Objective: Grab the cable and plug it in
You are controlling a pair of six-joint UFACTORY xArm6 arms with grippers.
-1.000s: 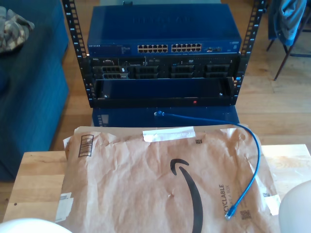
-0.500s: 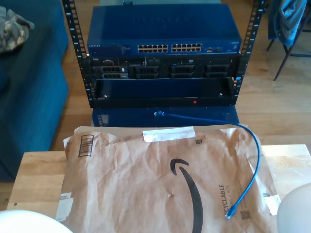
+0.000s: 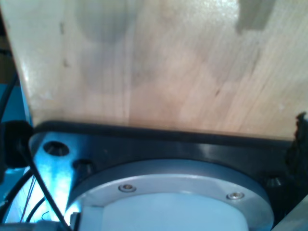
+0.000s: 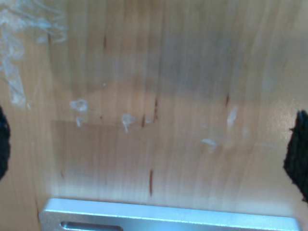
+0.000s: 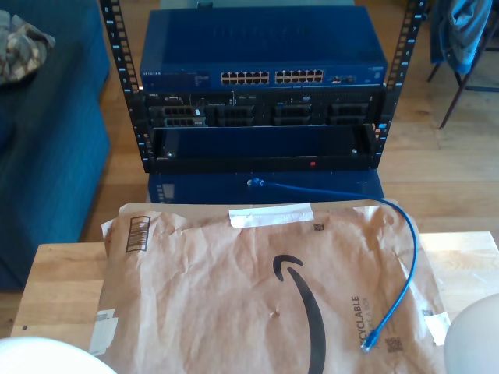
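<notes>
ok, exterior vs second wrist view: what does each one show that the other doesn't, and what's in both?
Exterior has the cable: it runs from a plug by the rack, loops over the paper mailer, and ends in a plug near the exterior view's lower right. It also has the blue switch with its port rows.

Second wrist has close-up wood grain with whitish tape scraps, a metal plate and dark shapes at both edges that may be my second gripper's fingers; I cannot tell its state.

Shared: the wooden table.
</notes>
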